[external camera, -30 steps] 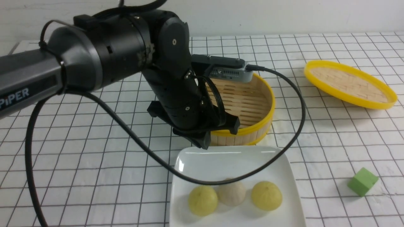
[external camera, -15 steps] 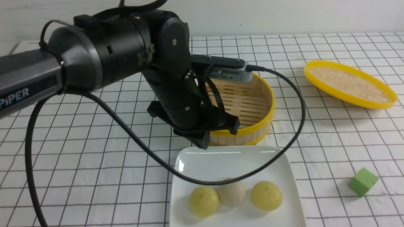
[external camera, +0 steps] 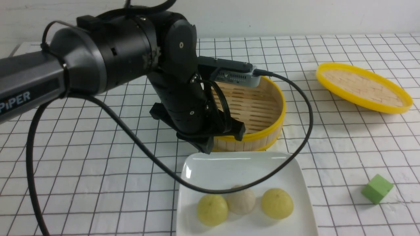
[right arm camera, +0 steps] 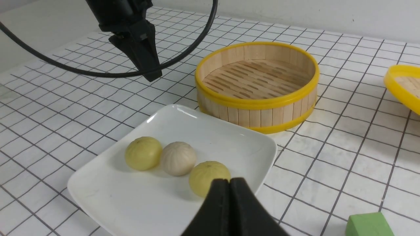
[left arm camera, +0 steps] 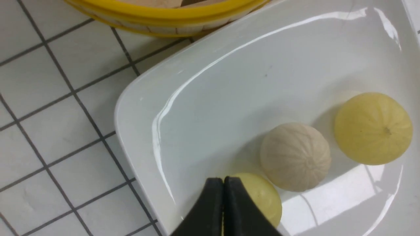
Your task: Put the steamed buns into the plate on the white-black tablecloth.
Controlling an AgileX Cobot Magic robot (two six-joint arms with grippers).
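Observation:
Three steamed buns lie in a row in the white square plate (external camera: 236, 167) on the white-black tablecloth (external camera: 98, 164): a yellow bun (external camera: 212, 209), an off-white bun (external camera: 241, 200) and a yellow bun (external camera: 277, 203). They also show in the left wrist view (left arm camera: 295, 156) and the right wrist view (right arm camera: 178, 158). My left gripper (external camera: 205, 149) is shut and empty, hanging above the plate's far left corner; its closed tips (left arm camera: 223, 179) show in its wrist view. My right gripper (right arm camera: 229, 181) is shut and empty, near the plate's front right; it is out of the front view.
An empty bamboo steamer (external camera: 256, 108) with a yellow rim stands just behind the plate. Its lid (external camera: 362, 87) lies at the back right. A green cube (external camera: 376, 188) sits right of the plate. The left arm's black cable (external camera: 229, 189) drapes over the plate.
My left gripper has shifted a little to the left. The buns and plate have not moved.

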